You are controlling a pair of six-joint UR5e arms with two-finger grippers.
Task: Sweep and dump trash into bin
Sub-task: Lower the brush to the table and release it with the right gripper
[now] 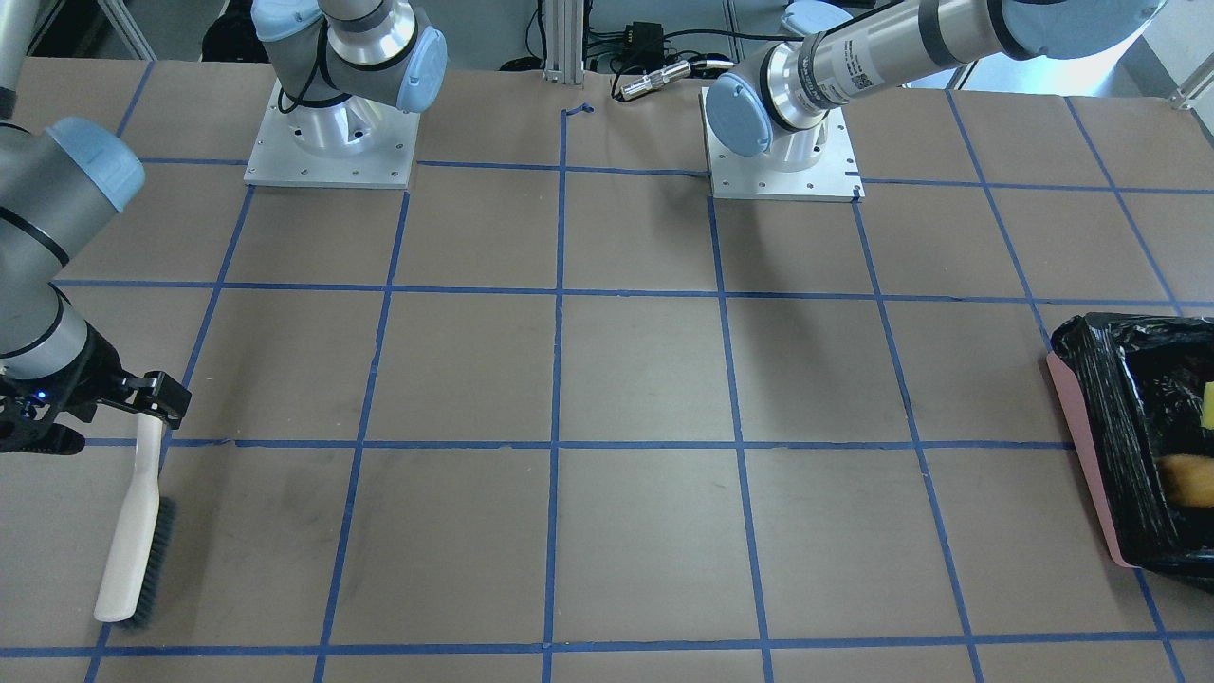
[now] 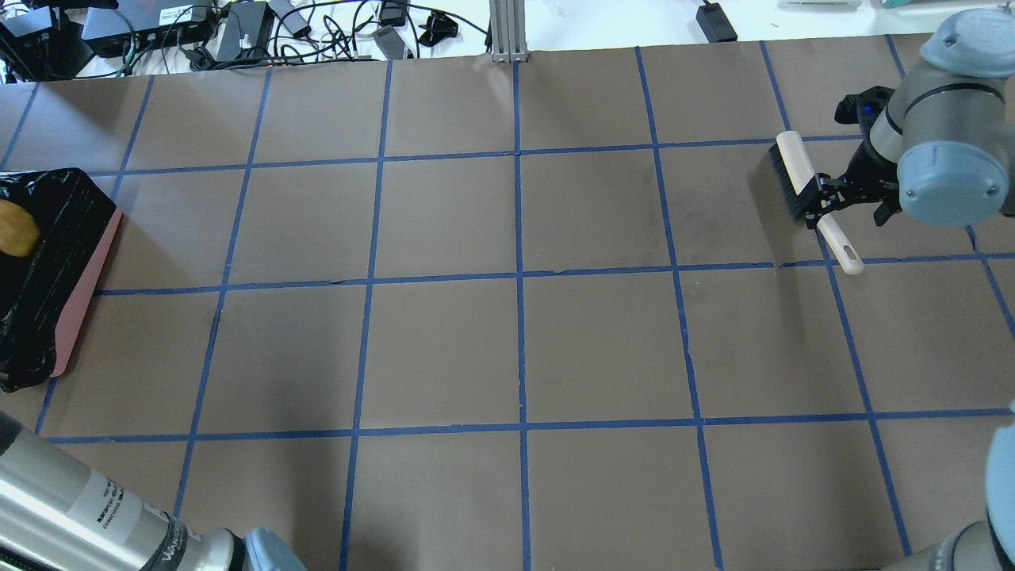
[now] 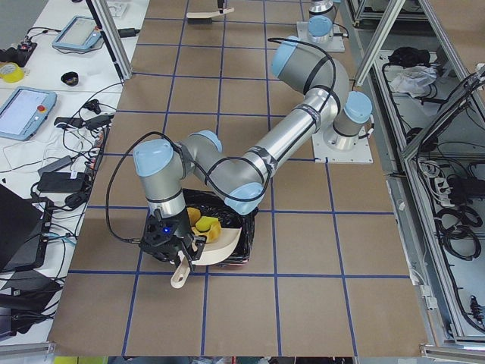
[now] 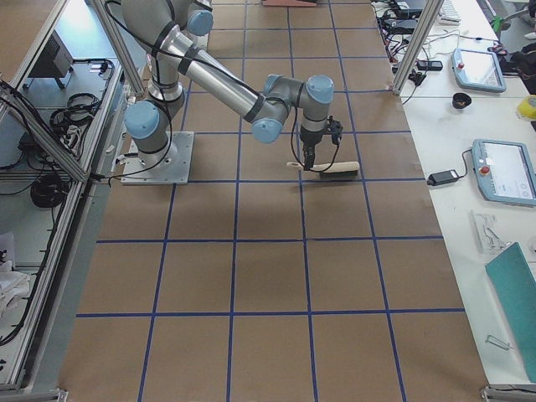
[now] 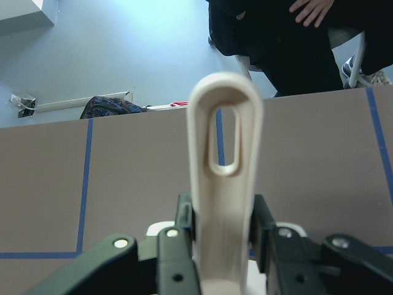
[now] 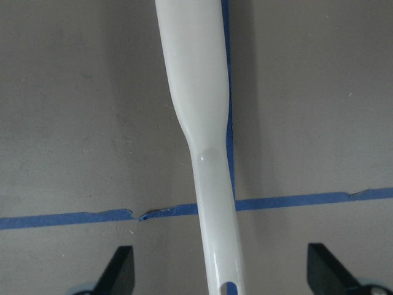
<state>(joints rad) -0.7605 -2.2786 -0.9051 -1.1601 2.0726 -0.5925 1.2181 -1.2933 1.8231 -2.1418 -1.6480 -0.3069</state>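
Across the front-facing view, the only trash you can see sits in the pink rectangular bin w/ crinkled black plastic liner (image 1: 1114,446): a yellow-green sponge wedge (image 1: 1207,406) and an orange-yellow glossy oval lump (image 1: 1190,474).

Overhead, the lump (image 2: 16,226) shows in the bin (image 2: 83,293) too; the tan croissant piece I can't find.

Left side view: the beige long-handled plastic dustpan (image 3: 221,246) is tipped over the bin, so dumping looks done or nearly.

Left wrist cam: the left gripper (image 5: 224,230) has its jaws pinching the dustpan handle.

Right wrist cam: the right gripper (image 6: 221,270) has its jaws spread either side of the beige hand brush w/ dark bristles (image 6: 196,92), not touching it; the brush lies on the brown gridded bench (image 6: 73,123).

Left to do, I'd judge: set the dustpan down.
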